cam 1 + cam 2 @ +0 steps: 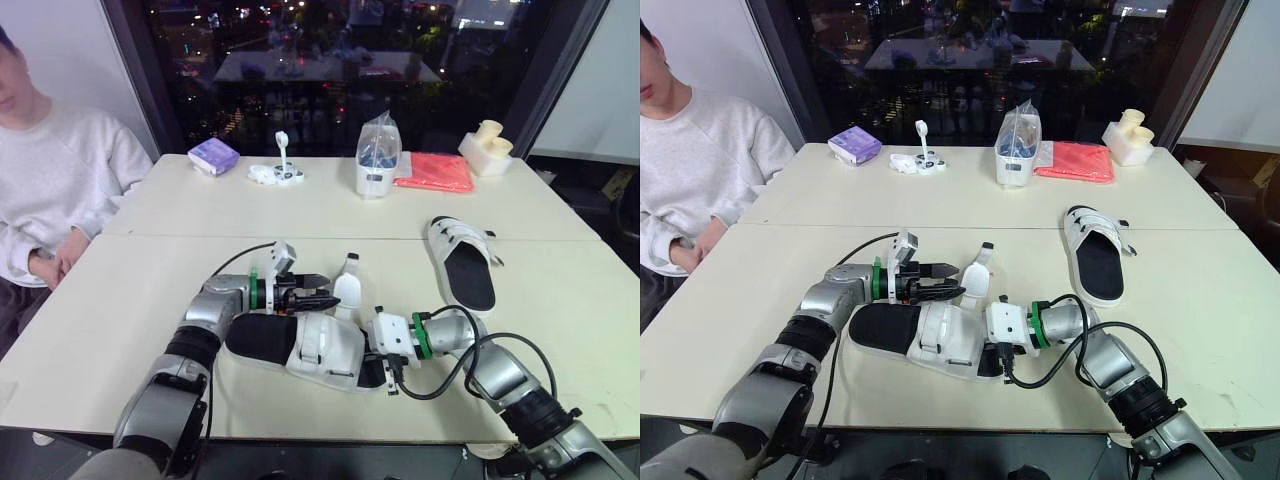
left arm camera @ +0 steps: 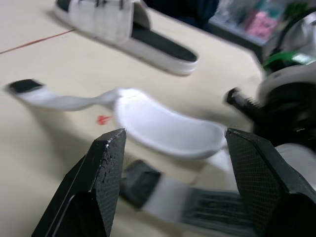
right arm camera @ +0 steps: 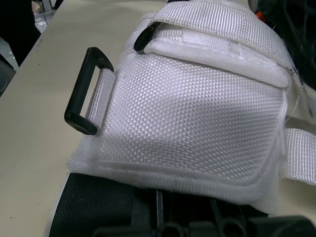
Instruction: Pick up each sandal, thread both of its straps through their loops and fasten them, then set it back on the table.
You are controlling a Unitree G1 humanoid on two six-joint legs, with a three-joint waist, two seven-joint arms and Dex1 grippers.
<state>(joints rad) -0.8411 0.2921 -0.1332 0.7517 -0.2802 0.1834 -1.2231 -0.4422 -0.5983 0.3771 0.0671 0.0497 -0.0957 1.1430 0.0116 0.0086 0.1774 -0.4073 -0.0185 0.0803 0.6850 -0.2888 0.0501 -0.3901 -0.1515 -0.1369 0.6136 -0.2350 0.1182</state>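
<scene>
left claw [image 1: 333, 291] part open, holding nothing | right claw [image 1: 376, 364] at sandal [image 1: 310, 345], can't tell its grip | best: pinch loose strap [image 1: 347, 284] near tip, poke through loop [image 3: 89, 91]

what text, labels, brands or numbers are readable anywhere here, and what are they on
No text can be read in any view.
purple packet: any print is too small to read.
clear bag: blue marks on it or inside it, too blurred to read.
near sandal: plain white webbing up close, with no label or brand showing.
far sandal: no mark can be made out.
</scene>
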